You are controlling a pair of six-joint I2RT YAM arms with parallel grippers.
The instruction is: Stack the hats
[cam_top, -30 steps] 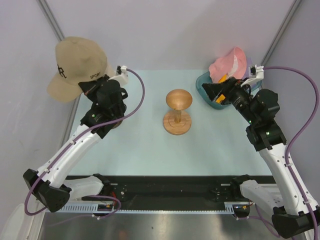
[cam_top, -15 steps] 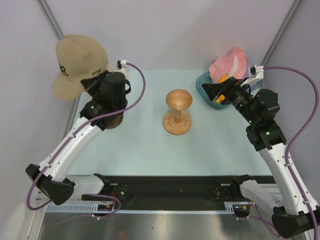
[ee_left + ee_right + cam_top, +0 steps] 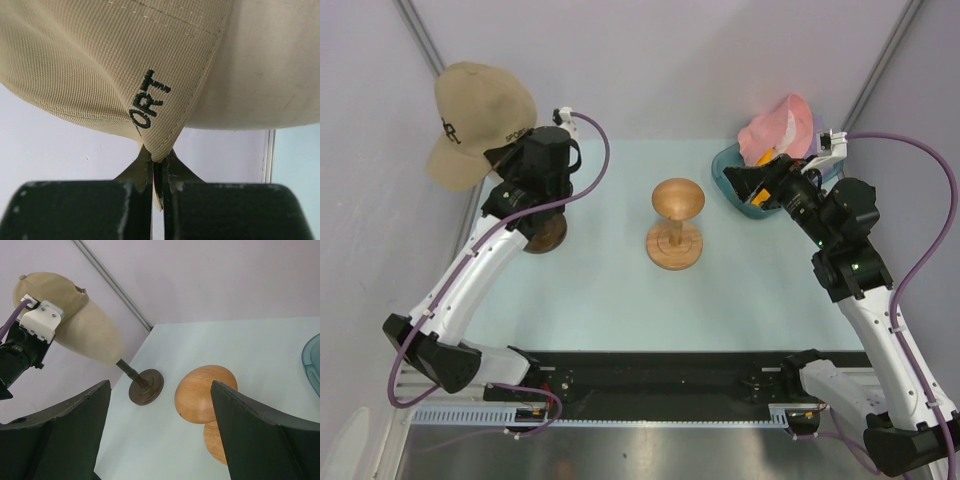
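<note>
A tan cap with black "SPORT" lettering is up at the far left corner. My left gripper is shut on its lower edge, with cloth pinched between the jaws. In the right wrist view the cap lies over the upper end of a cream mannequin head. A pink hat and a bit of yellow-orange cloth sit in the teal tub. My right gripper is open and empty just in front of that tub. The other hats are hidden.
A wooden stand with a domed top stands mid-table and also shows in the right wrist view. The mannequin head's dark round base sits at the left, seen too in the right wrist view. Grey walls close in on both sides.
My left arm has swung farther away and to the right, carrying the cap's edge with it. More of the dark stand base has come into view. The right arm has not moved.
</note>
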